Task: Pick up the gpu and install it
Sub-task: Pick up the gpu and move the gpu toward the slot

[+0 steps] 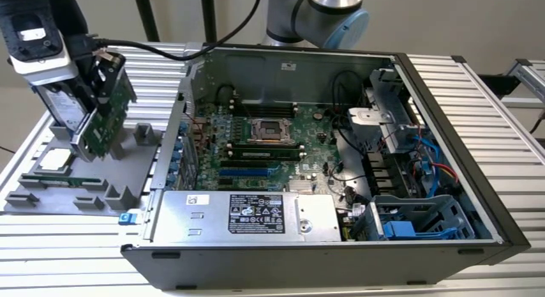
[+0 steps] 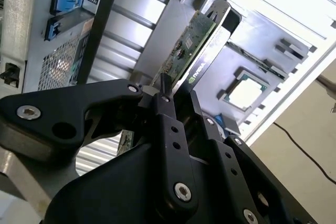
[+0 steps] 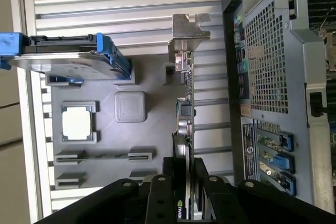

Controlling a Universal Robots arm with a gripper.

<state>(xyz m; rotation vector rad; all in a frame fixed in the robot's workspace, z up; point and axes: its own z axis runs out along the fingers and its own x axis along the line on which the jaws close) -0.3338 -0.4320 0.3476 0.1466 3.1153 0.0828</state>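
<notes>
your gripper (image 3: 187,165) is clamped on one edge of the gpu (image 3: 185,103), standing on edge at the grey tray (image 1: 51,198), just beside the hard drive (image 1: 65,108), outside the open case (image 1: 298,271). thin-edge hold: the card could pivot in the grip and its bracket (image 3: 188,32) snag the tray slot or case wall. flat green board, black cooler one side, silver bracket.
</notes>
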